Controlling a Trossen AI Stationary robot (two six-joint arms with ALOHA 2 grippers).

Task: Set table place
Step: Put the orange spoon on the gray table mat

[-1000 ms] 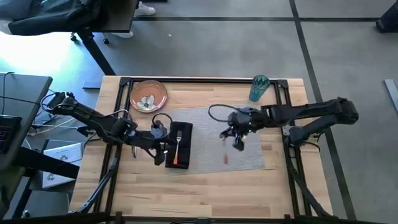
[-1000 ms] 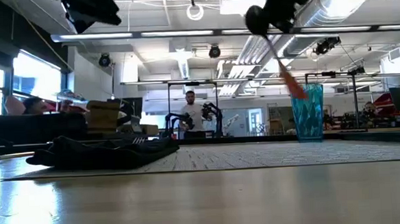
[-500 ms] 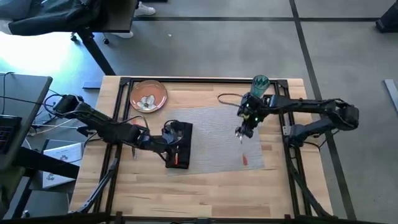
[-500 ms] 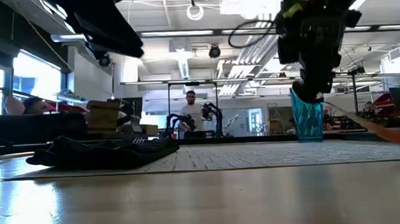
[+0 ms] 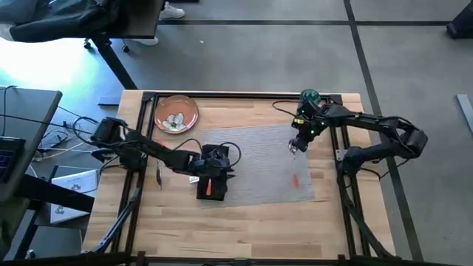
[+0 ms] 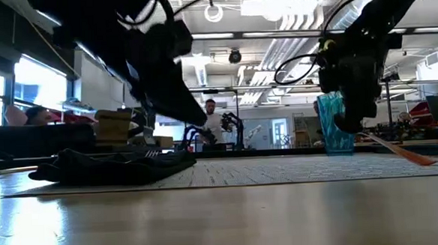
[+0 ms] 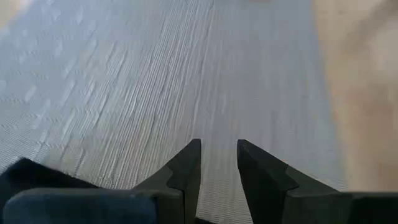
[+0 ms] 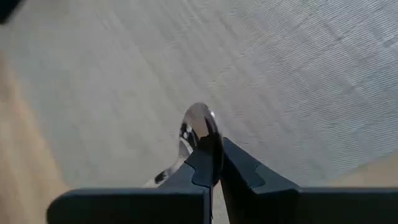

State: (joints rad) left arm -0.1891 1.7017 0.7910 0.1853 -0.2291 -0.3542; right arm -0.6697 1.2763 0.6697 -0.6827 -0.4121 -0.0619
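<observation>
A grey placemat [image 5: 259, 166] lies in the middle of the table [image 5: 244, 222]. On its left end is a black napkin [image 5: 211, 174] with an orange-handled piece of cutlery [image 5: 210, 188] on top. My left gripper [image 5: 228, 166] hovers just past the napkin over the mat, narrowly open and with nothing in it [image 7: 219, 152]. Over the mat's far right part, my right gripper [image 5: 295, 148] is shut on an orange-handled spoon [image 6: 401, 152]. The teal cup [image 5: 309, 98] stands at the far right, and the orange-brown plate [image 5: 176, 113] at the far left. My right gripper pinches the spoon's metal neck [image 8: 199, 142] between its two fingers, just behind the bowl [image 8: 200, 121], which sticks out past the fingertips. The fingers come from above. The orange handle [image 5: 294, 179] slants down toward the near edge, its end at or just above the mat.
A black rail frame [image 5: 222, 94] edges the tabletop. A slim utensil [image 5: 159, 176] lies on the bare wood left of the napkin. Something pale lies in the plate. Bare wood [image 5: 244, 229] stretches along the near side. Beyond the table the low view shows a person [image 6: 209, 123].
My left gripper has moved toward the table's right edge, across the napkin to its right side. My right gripper has carried the spoon toward the far right, closer to the cup, and the spoon has tipped from hanging steeply to a low slant toward the mat.
</observation>
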